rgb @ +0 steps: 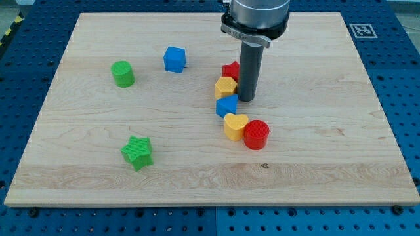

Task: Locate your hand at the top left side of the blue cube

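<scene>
One blue cube (pixel 174 59) lies at the desk's (pixel 315 151) upper left. One green cylinder (pixel 123 74) and one green star (pixel 137 153) sit further left. The central cluster holds two yellow, two red and one blue block (pixel 226 105). My tip (pixel 246 98), a plain rod end effector holding nothing, touches this cluster's right.

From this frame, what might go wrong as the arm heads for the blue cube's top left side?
1. My tip sits against a cluster: red block, yellow block and small blue block. Moving straight toward the view's left would likely shove them.
2. Two blue blocks exist; the blue cube stands apart, but the nearer one could be mistaken for it.
</scene>
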Robot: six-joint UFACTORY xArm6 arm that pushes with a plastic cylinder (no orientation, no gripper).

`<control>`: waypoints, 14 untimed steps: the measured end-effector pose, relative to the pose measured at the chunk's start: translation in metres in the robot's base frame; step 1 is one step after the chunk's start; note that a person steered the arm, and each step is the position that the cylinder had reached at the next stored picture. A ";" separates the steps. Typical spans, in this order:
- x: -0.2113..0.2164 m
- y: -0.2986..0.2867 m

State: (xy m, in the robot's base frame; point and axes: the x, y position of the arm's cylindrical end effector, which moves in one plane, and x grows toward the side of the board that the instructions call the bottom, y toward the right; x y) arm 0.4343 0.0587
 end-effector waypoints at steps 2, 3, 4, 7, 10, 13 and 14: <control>-0.004 0.027; -0.040 0.028; -0.078 0.029; -0.091 -0.008; -0.153 -0.089; -0.148 -0.185; -0.135 -0.184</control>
State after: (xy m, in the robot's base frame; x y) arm 0.2989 -0.1256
